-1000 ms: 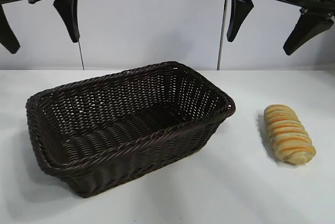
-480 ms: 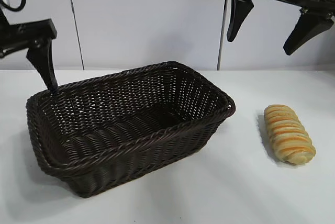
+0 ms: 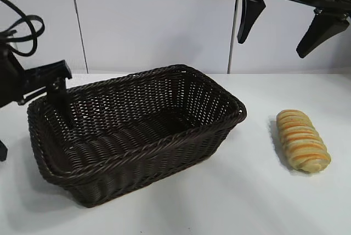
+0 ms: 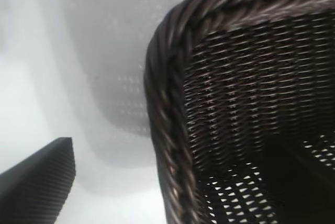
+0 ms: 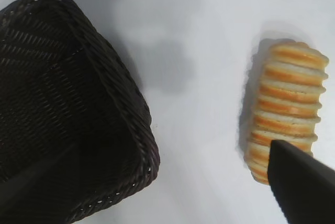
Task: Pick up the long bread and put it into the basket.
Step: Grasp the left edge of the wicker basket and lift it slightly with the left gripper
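Dark brown woven wicker basket (image 3: pixel 137 136) on the white table (image 3: pixel 230 207), taking up the left and centre of the exterior view, long axis running from about 8 o'clock to 2 o'clock. Long bread (image 3: pixel 303 140) lying flat on the table at 3 o'clock from the basket, well apart from it, striped crosswise in orange-brown, not in the basket. Left gripper (image 3: pixel 30 122) low at the basket's 9 o'clock end, jaws spread wide and straddling the braided rim, one finger (image 3: pixel 59 100) inside against the end wall, the other outside near the picture's edge; nothing held. Right gripper (image 3: pixel 282 21) high at 1 o'clock, above and behind the bread, jaws released and wide, empty. Bread and a basket corner both below it in the right wrist view.
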Tool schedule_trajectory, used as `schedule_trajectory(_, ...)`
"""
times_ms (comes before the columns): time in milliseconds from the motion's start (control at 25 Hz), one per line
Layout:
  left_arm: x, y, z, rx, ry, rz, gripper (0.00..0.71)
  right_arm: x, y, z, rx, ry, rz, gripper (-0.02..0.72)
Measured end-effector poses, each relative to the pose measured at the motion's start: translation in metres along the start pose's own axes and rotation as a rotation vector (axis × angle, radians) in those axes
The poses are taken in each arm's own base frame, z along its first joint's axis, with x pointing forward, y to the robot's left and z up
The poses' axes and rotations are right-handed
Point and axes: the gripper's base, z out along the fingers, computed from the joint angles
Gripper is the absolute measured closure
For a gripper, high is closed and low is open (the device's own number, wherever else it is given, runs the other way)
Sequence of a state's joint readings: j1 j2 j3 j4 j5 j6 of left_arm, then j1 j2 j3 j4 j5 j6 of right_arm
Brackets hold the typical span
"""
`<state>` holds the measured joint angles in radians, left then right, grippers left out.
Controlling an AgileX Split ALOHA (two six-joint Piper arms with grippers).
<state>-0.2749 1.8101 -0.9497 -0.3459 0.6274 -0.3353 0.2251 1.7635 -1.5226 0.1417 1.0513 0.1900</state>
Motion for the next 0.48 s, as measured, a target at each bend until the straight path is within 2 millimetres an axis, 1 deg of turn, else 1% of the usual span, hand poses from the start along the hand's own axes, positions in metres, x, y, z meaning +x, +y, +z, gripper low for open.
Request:
schedule_trajectory(80, -0.0002, 0.0006, 0.0030, -0.004, 0.005, -0.002, 0.027, 0.0000, 0.0000, 0.0000, 0.000, 0.000, 0.000, 0.008)
schedule_trajectory(120, 0.0000, 0.0008, 0.0034, -0.005, 0.006, -0.003, 0.042, 0.0000, 0.0000, 0.0000, 0.000, 0.000, 0.000, 0.008)
schedule_trajectory(160, -0.0002, 0.0008, 0.0033, -0.004, 0.005, -0.002, 0.074, 0.0000, 0.0000, 0.0000, 0.000, 0.000, 0.000, 0.008)
schedule_trajectory(240, -0.0002, 0.0007, 0.0033, -0.004, 0.004, -0.003, 0.174, 0.0000, 0.0000, 0.0000, 0.000, 0.000, 0.000, 0.008)
schedule_trajectory(320, -0.0003, 0.0006, 0.0033, -0.003, 0.003, -0.004, 0.307, 0.0000, 0.0000, 0.0000, 0.000, 0.000, 0.000, 0.008)
schedule_trajectory(480, -0.0011, -0.0004, 0.0033, 0.008, -0.005, -0.014, 0.550, 0.0000, 0.0000, 0.0000, 0.000, 0.000, 0.000, 0.008)
